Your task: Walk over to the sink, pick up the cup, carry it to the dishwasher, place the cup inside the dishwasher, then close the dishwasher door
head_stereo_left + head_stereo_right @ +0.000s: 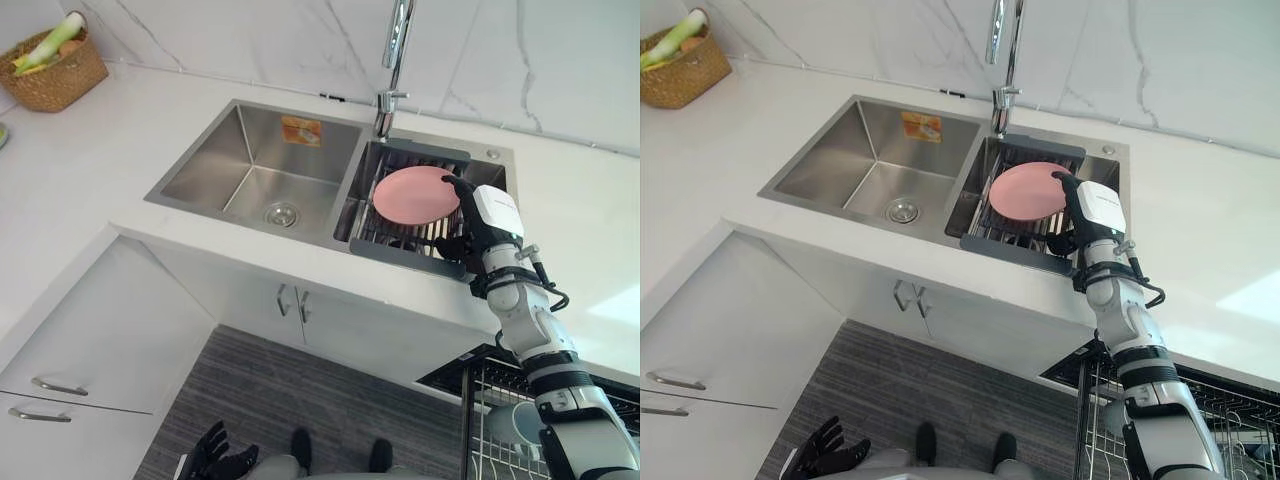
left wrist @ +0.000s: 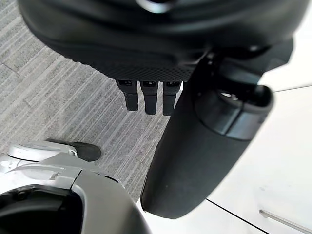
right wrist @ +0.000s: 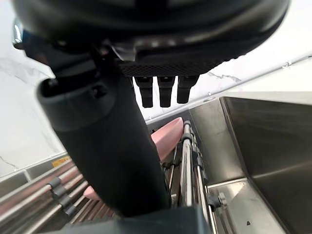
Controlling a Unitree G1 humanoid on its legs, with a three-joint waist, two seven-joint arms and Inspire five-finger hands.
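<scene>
Likely pick-up step: right hand (image 1: 490, 212), fingers straight and empty, just beside the pink plate (image 1: 415, 195); next, find and grip the cup.

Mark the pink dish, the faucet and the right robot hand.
pink dish (image 1: 415, 194): left eye view, centre of its flat face.
faucet (image 1: 397, 40): left eye view, on the upright spout.
right robot hand (image 1: 494, 210): left eye view, on its white back cover.
</scene>
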